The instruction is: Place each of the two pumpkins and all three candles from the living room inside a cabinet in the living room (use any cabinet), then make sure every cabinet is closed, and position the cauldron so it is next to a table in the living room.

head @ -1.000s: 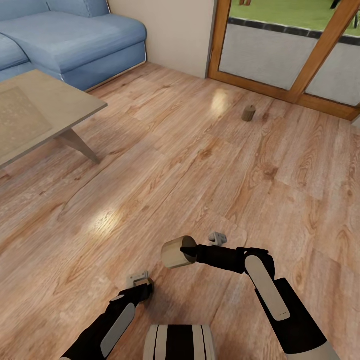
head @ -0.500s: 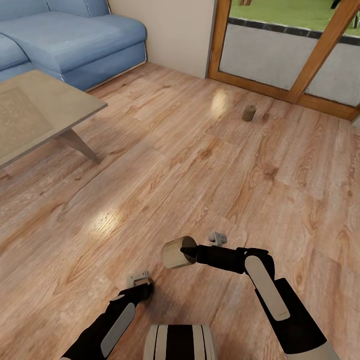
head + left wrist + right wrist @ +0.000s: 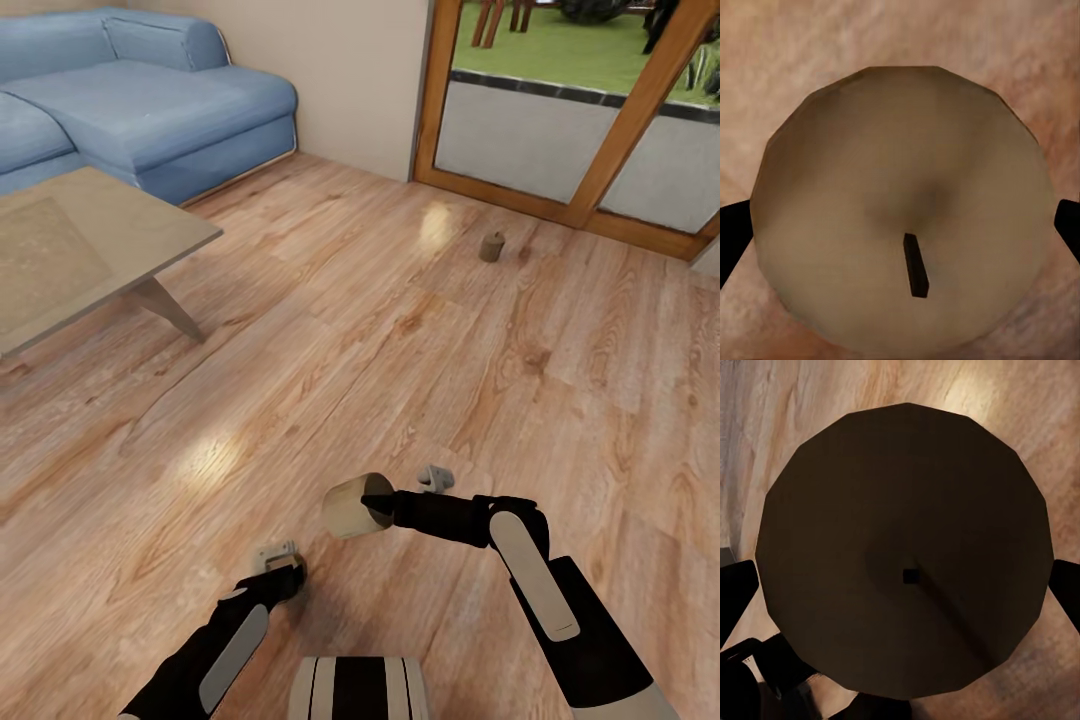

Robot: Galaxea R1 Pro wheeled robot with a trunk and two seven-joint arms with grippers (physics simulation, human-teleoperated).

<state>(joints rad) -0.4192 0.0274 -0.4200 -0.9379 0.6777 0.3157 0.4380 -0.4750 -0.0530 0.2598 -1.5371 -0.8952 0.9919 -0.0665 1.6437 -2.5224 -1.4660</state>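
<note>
Above the wood floor [image 3: 300,330], each gripper pinching a candle: right [image 3: 372,505], left [image 3: 900,225].

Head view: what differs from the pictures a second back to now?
The camera has tilted up a little: the sofa, table and far candle all sit slightly lower. The things themselves have not moved. The right gripper still holds its candle; the left gripper hangs as before.

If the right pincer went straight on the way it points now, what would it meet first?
The candle already held in the right pincer. Past it, likely bare wood floor, with the table farther off, though depth is unclear.
</note>
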